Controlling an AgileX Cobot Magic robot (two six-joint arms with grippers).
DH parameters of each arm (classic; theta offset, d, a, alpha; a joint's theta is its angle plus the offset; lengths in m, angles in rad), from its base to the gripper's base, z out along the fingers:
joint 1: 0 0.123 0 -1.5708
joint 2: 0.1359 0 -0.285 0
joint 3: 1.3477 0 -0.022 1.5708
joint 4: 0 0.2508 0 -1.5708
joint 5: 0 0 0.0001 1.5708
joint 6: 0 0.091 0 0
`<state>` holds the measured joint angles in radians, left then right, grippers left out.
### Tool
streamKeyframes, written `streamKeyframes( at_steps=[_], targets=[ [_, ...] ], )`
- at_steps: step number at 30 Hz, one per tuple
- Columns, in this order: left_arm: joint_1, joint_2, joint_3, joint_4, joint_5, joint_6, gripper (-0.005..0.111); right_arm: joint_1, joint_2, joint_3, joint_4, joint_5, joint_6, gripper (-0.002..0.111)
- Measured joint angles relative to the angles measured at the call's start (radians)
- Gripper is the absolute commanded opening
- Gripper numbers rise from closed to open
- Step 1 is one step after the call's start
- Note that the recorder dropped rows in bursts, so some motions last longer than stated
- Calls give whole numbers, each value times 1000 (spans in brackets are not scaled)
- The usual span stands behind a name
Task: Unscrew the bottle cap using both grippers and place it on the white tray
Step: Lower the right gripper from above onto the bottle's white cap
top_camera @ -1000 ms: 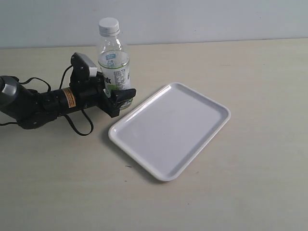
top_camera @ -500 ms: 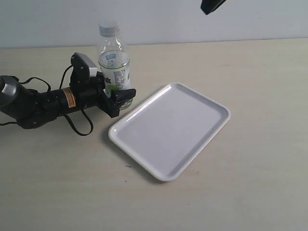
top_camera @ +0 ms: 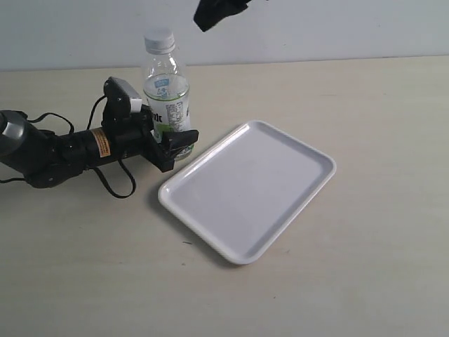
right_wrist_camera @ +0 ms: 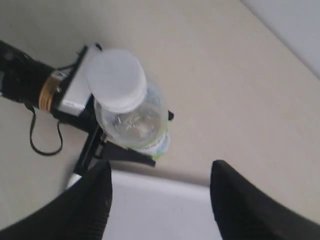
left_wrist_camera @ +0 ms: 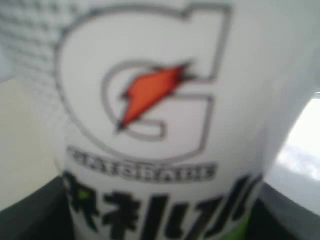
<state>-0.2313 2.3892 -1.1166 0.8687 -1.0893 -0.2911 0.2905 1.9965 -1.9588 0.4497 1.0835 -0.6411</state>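
Nearest the camera is bare surface (top_camera: 351, 281), and on it lies the tray (top_camera: 245, 189), flat, turned at an angle and with nothing in it. It sits just beside the bottle, so by my reading the cap has only a short way to travel once it is free.

Behind the tray's left corner, the left arm (top_camera: 63, 151) lies low along the surface with its cables looping beside it. The left pincer (top_camera: 173, 142) is pinching the bottle (top_camera: 166, 98) low on its body. The left wrist view bears this out: the label (left_wrist_camera: 150, 115) fills the picture, and dark finger parts show at both lower corners. A low grip looks like a sensible way to brace the bottle against twisting while leaving the neck clear for the other arm.

The bottle stands upright on the surface, and the cap (top_camera: 158, 38) is on its neck, so the unscrewing is not yet done.

Farthest back and highest, the right pincer (top_camera: 219, 12) hangs in front of the pale wall, above the cap, off to its right and apart from it. It is blurred in the exterior view. In the right wrist view its fingers (right_wrist_camera: 90, 210) are spread wide and hold nothing, and the cap (right_wrist_camera: 116, 80) is seen from above, off-centre between them. The likely next need is to centre the pincer over the cap and come down around its ribbed side.
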Motion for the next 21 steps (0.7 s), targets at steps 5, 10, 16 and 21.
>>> streamKeyframes(
  at_steps=[5, 10, 16, 21],
  targets=[
    [0, 0, 0, 2, 0, 0, 0, 52, 25, -2, 38, -92, -6, 66],
    [0, 0, 0, 4, -2, 33, 0, 93, 50, -2, 43, -174, 9, 67],
    [0, -12, -10, 6, 39, 87, 0, 93, 70, -2, -3, -180, 119, 67],
    [0, -14, -10, 6, 41, 91, 0, 93, 77, -5, -5, -161, 147, 69]
  ],
)
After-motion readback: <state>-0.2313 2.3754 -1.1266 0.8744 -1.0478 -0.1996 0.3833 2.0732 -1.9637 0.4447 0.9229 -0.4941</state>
